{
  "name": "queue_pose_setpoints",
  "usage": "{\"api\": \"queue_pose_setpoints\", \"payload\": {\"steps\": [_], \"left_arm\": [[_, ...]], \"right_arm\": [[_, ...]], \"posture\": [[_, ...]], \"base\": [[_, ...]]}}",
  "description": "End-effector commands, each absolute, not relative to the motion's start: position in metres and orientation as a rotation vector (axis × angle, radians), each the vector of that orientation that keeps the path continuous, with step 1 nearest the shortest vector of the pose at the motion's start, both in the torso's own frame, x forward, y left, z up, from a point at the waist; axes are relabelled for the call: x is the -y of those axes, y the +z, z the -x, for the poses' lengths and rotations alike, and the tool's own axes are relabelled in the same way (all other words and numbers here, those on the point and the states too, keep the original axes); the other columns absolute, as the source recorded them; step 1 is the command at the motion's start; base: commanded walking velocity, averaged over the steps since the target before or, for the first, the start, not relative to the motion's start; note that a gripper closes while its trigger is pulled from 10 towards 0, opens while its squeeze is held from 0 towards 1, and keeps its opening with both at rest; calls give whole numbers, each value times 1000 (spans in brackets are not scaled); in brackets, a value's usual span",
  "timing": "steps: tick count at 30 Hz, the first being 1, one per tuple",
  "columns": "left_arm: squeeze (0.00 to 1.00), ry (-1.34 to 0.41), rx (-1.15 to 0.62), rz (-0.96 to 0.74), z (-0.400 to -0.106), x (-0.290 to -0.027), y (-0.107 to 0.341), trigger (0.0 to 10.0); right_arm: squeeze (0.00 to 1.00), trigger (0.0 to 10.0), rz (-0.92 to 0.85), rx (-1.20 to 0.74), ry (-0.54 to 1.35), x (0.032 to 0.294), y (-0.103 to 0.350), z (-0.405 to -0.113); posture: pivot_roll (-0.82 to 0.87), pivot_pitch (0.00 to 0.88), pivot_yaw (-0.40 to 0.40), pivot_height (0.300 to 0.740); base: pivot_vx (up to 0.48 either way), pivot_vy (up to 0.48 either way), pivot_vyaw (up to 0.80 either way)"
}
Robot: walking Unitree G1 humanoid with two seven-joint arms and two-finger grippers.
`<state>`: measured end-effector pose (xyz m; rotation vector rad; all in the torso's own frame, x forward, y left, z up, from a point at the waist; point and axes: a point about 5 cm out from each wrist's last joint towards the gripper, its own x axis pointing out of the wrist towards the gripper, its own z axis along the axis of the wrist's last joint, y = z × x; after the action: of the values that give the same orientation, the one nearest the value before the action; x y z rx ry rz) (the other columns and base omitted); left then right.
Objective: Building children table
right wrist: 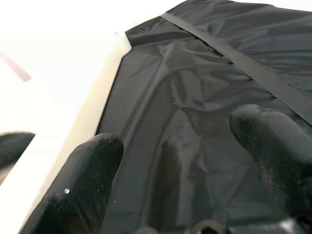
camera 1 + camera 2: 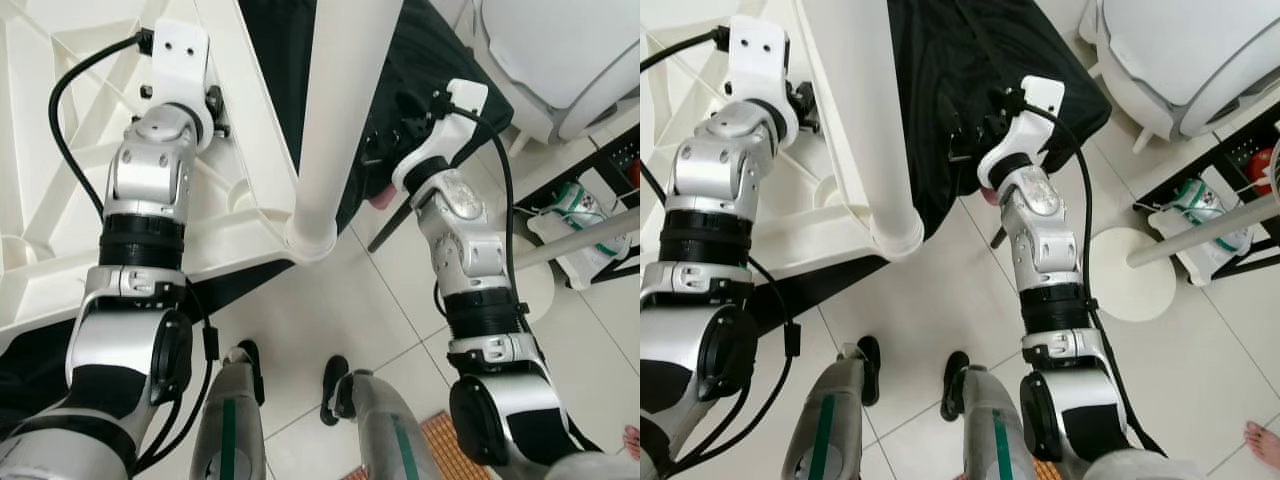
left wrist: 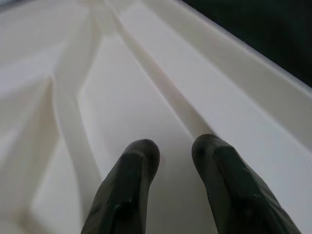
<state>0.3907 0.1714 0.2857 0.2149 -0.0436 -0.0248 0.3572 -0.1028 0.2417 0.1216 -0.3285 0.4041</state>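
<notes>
Plainly, the leg (image 2: 345,110) could tip out of its corner socket, since neither tool grips it. The upturned tabletop (image 2: 60,200), white ribbed moulded plastic, lies over black crinkled cloth (image 1: 195,122). Left tool (image 3: 175,161), fingers slightly apart, moves over the ribbing; right tool (image 1: 185,161), spread, hovers over cloth.

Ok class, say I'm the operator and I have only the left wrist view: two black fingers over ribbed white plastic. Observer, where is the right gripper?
Observer: The right gripper hovers over black cloth, open and holding nothing.
Operator: And is there a leg on the table yet?
Observer: One white leg meets the upturned table at its near corner. I cannot tell whether it is seated.
</notes>
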Motion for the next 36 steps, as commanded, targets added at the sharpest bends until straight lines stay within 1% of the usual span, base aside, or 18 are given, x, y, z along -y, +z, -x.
{"api": "queue_pose_setpoints", "payload": {"steps": [1,7,8,9,13,14,16,17,18,19,21,22,28,29,30,31,32,36], "left_arm": [[0,-30,111,-230,-390,-174,301,10000],[0,-74,265,-11,-371,-231,335,10000],[0,-74,299,28,-367,-240,340,10000],[0,-82,327,47,-362,-247,343,10000],[0,-100,336,49,-357,-251,343,10000],[0,-126,356,15,-351,-251,341,10000],[0,-144,369,-11,-347,-249,339,10000],[0,-156,377,-25,-344,-249,337,10000],[0,-156,377,-25,-344,-249,337,10000],[67,-151,372,-34,-341,-251,332,10000],[67,-151,372,-34,-341,-251,332,10000],[1000,-151,365,-30,-339,-253,326,10000],[949,-76,271,-183,-329,-265,293,10000],[353,-95,279,-238,-325,-264,286,10000],[353,-95,279,-238,-325,-264,286,10000],[0,-112,292,-282,-321,-261,278,10000],[0,-133,293,-240,-319,-260,267,10000],[0,-163,247,-88,-314,-256,240,10000]], "right_arm": [[0,10000,-111,317,392,106,235,-356],[0,10000,-83,293,387,113,221,-350],[286,10000,-81,293,390,114,219,-349],[733,10000,-80,293,393,115,219,-349],[702,10000,-78,297,392,117,218,-348],[439,10000,-78,301,394,118,218,-348],[439,10000,-78,304,395,118,218,-348],[314,10000,-78,305,398,118,218,-348],[314,10000,-78,305,398,118,218,-348],[537,10000,-78,306,409,120,217,-346],[537,10000,-78,306,409,120,217,-346],[1000,10000,-78,307,417,121,216,-344],[1000,10000,-87,293,480,136,209,-335],[1000,10000,-92,284,492,140,207,-334],[1000,10000,-92,284,492,140,207,-334],[141,10000,-95,279,492,141,204,-334],[0,10000,-91,283,491,138,202,-333],[0,10000,-80,320,506,125,195,-327]], "posture": [[64,236,15,740],[63,221,22,740],[63,220,22,740],[64,216,22,740],[64,213,23,740],[64,201,25,740],[64,201,25,740],[63,192,26,740],[63,192,26,740],[63,188,27,740],[63,188,27,740],[62,179,27,740],[39,137,28,740],[29,118,28,740],[29,118,28,740],[23,104,27,740],[20,89,27,740],[15,69,27,740]], "base": [[0,0,0],[0,0,0],[0,0,0],[0,0,0],[0,0,0],[0,0,0],[0,0,0],[0,0,0],[0,0,0],[0,0,0],[0,0,0],[0,0,0],[0,0,0],[0,0,0],[0,0,0],[0,0,0],[0,0,0],[0,0,0]]}}
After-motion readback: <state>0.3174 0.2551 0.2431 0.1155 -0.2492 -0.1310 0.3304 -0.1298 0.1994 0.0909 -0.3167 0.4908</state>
